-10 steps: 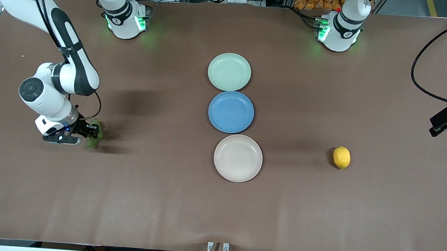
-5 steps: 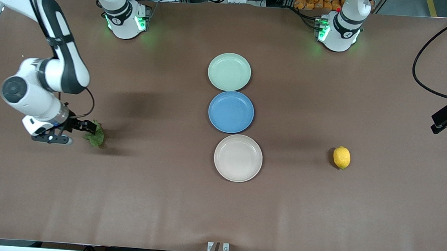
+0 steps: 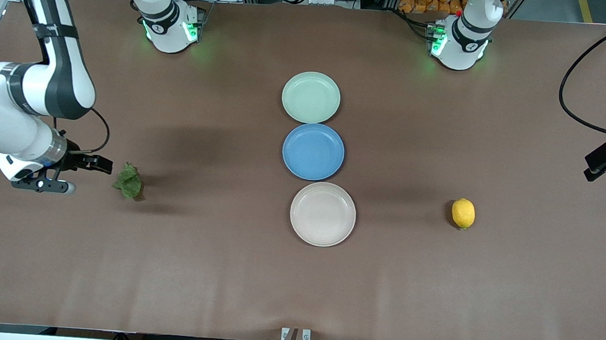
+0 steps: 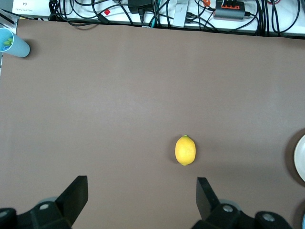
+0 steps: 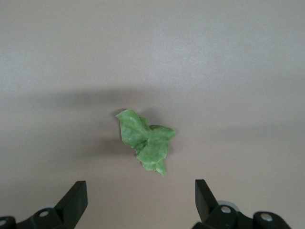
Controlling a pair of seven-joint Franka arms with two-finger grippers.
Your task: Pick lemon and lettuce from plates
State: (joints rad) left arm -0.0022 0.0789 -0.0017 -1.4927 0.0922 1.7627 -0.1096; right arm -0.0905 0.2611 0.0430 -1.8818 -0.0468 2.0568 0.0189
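Left gripper (image 4: 142, 191): cut off at the front view's right edge; its wrist view shows the fingers spread wide, empty, over bare table.
Right gripper (image 3: 102, 164): open, holding nothing, at the front view's left edge, just beside the lettuce.
Small wrinkly green lettuce leaf (image 3: 129, 181): on the brown table (image 3: 210, 270), lower left of frame; ragged folds clear only in the right wrist view (image 5: 146, 140).
Small oval bright yellow lemon (image 3: 462, 213): on the table, lower right; green tip shows in the left wrist view (image 4: 185, 150).
Round pale green plate (image 3: 311, 97), beige plate (image 3: 323, 213): centre, both empty; blue plate (image 3: 313, 151) between them.
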